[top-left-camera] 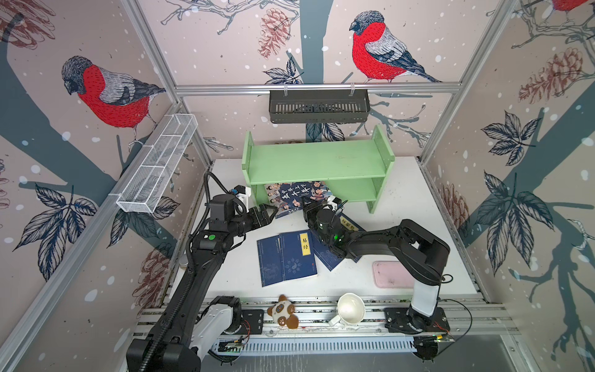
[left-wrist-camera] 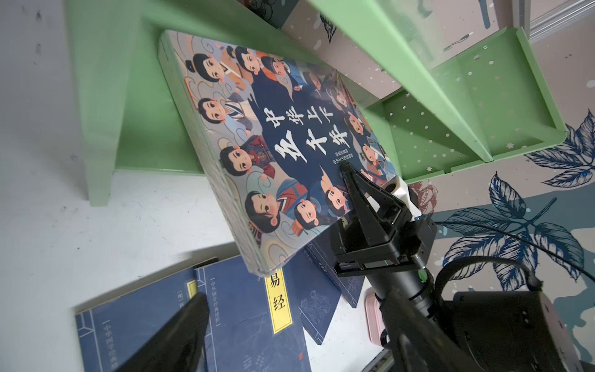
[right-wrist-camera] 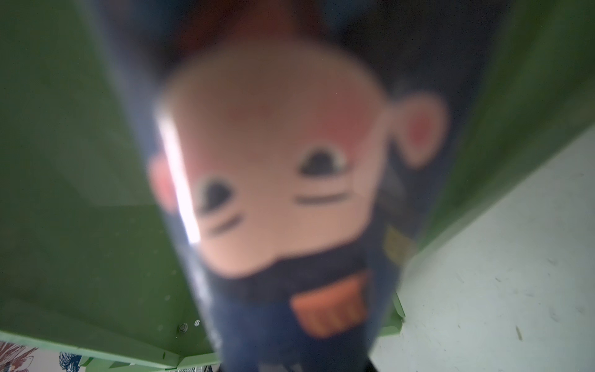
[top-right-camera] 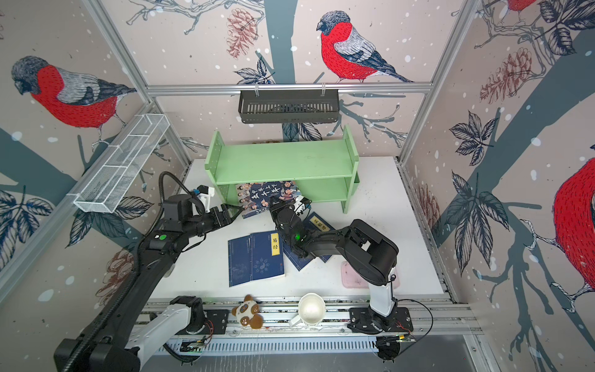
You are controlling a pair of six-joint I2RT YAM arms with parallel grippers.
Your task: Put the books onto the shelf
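The cartoon book (top-left-camera: 294, 196) lies tilted, its far end under the shelf (top-left-camera: 318, 161) top, its long axis pointing inward. The right claw (top-left-camera: 307, 206) pinches its outer corner. The left claw (top-left-camera: 270, 211) is spread just beside it.

Pale pink walls (top-left-camera: 225, 48) printed with red-breasted birds, pine cones and dark leaves enclose a white counter (top-left-camera: 405, 206). Aluminium rails (top-left-camera: 315, 88) edge the corners. A black slotted basket (top-left-camera: 318, 111) hangs on the far rail, and a white wire basket (top-left-camera: 157, 164) on the left wall.
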